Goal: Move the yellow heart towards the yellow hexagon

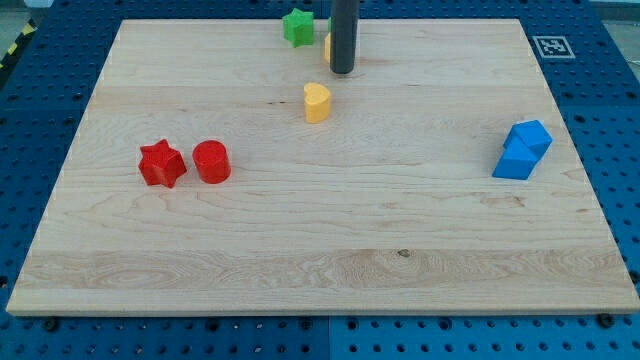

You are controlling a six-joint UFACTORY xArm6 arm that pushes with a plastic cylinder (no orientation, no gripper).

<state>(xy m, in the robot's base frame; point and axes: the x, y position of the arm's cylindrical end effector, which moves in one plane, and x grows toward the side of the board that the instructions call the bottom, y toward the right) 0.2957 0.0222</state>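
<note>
My tip (pixel 342 71) rests on the wooden board (pixel 300 260) close to its top edge, so I have little room above it and a wide stretch of bare wood toward the view's bottom. I have no claw here, only a plain rod, so nothing opens, closes or holds anything. The yellow heart (pixel 317 103) sits just below my tip and a touch to the view's left, near but apart from it. The yellow hexagon (pixel 328 46) is right beside the rod on its left, mostly hidden behind it; only a thin yellow sliver shows, and I cannot make out its shape or whether the rod touches it. The green star (pixel 297 27) lies up and left of my tip, near the board's top edge. Far down-left are the red star (pixel 162 164) and red cylinder (pixel 211 161), just beside each other. Well to the right, two blue blocks (pixel 523 150) press together near the right edge; their shapes are hard to tell.
</note>
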